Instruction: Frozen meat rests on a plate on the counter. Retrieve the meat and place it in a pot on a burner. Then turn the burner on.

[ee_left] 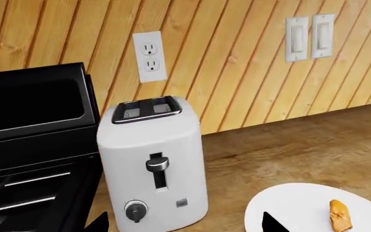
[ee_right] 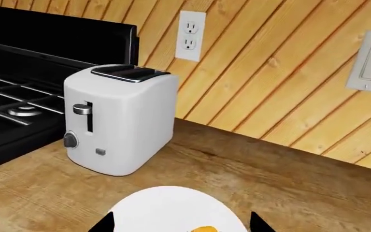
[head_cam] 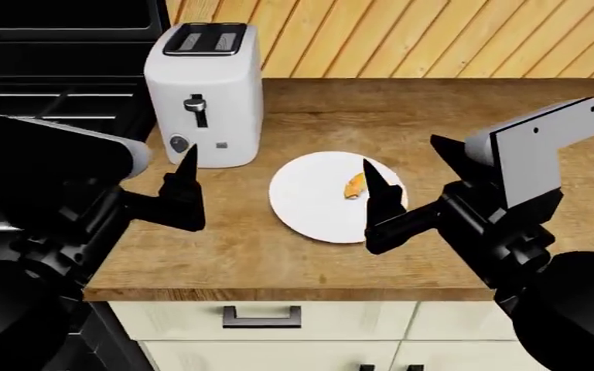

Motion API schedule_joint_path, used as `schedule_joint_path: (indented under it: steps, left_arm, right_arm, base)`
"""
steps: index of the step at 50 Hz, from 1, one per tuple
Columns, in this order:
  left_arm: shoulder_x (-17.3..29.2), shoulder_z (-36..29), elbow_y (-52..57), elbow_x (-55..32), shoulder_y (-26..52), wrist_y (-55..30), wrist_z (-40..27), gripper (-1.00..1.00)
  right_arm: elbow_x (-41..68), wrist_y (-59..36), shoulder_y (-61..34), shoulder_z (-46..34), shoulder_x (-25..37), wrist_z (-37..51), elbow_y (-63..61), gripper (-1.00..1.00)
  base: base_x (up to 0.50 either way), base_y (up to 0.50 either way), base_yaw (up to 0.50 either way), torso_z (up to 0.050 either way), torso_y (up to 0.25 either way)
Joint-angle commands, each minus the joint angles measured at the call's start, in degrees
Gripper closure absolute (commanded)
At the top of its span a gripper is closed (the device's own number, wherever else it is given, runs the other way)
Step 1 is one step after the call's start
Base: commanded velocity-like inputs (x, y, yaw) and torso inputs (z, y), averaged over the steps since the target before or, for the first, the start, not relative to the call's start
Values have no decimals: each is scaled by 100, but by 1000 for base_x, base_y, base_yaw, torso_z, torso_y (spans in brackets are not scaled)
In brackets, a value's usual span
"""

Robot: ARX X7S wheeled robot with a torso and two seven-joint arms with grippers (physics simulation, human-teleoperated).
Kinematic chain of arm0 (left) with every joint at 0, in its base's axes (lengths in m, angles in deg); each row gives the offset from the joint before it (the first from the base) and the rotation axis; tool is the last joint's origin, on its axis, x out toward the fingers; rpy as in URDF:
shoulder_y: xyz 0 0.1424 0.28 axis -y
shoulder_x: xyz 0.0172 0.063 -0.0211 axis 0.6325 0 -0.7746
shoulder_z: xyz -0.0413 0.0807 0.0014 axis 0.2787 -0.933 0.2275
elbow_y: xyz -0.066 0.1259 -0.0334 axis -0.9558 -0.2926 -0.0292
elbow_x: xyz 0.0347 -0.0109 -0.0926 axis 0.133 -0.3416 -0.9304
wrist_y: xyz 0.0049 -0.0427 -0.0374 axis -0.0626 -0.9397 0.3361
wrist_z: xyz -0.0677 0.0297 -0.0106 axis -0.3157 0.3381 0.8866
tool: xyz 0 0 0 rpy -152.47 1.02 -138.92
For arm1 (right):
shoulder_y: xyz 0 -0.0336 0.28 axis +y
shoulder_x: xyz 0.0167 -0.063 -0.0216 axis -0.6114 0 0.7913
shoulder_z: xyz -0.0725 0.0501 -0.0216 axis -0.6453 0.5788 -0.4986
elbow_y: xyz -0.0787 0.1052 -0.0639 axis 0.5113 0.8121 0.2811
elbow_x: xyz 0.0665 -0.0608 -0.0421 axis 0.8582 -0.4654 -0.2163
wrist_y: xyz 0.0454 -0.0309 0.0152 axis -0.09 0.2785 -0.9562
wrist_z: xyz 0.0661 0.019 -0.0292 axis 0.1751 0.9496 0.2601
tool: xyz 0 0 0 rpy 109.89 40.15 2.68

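The meat (head_cam: 354,185), a small orange-brown lump, lies on the right side of the white plate (head_cam: 308,202) on the wood counter (head_cam: 431,116). It also shows in the left wrist view (ee_left: 340,216) and, at the edge, in the right wrist view (ee_right: 205,229). My left gripper (head_cam: 168,174) is open and empty, hovering left of the plate, in front of the toaster. My right gripper (head_cam: 401,154) is open and empty just right of the plate, with one finger over the plate's right rim beside the meat. One burner (ee_right: 24,112) shows under black grates. The pot is out of view.
A white toaster (head_cam: 202,93) stands on the counter between the plate and the black stove (head_cam: 39,108). A wood-plank wall with an outlet (ee_left: 150,57) and switches (ee_left: 308,37) backs the counter. Cream cabinets with a silver handle (head_cam: 261,317) lie below the front edge.
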Motion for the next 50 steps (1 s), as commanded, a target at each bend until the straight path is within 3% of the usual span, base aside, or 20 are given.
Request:
schedule_joint_path:
  steps: [1,10,23,26,31,35,50]
  left_arm:
    - [131,-32,-86,10,-96,223,71,-100]
    - [239,-59,-203,104,-263,512,187,-100]
    - [318,-150,-260,145,-327,708,255,-100]
    - [343,-136,-260,137,-351,745,274,-100]
    - [404,-225,-378,299,-491,1023,390,-100]
    - [451,-305,-496,434,-590,1249,495,-100]
    - [525,-337,-662,582,-828,1672,685,-100]
  right_arm:
    - [173,-31,-177,-219,32,191,116,-100]
    - [-36,206,-263,-792,185,248,223,-100]
    - [97,-141,-404,-739,-16,639,560,-100]
    - [212,-391,-559,-675,-190,951,874,-100]
    - [1519,-415,-936,-763,-202,2611,2041,-100]
    - [2086,-390,-1091,-862,-246,3316,2671,-100]
    - [2225,-131,-1324,-1374,-277,3762,3794,-100]
  base:
    - [500,-117,0,0,0]
    - [432,53,0,0,2]
    - [71,55,0,0,1]
    - [0,0,0,0,0]
    - [0,0,0,0,0]
    - [0,0,0,0,0]
    - [0,0,0,0,0]
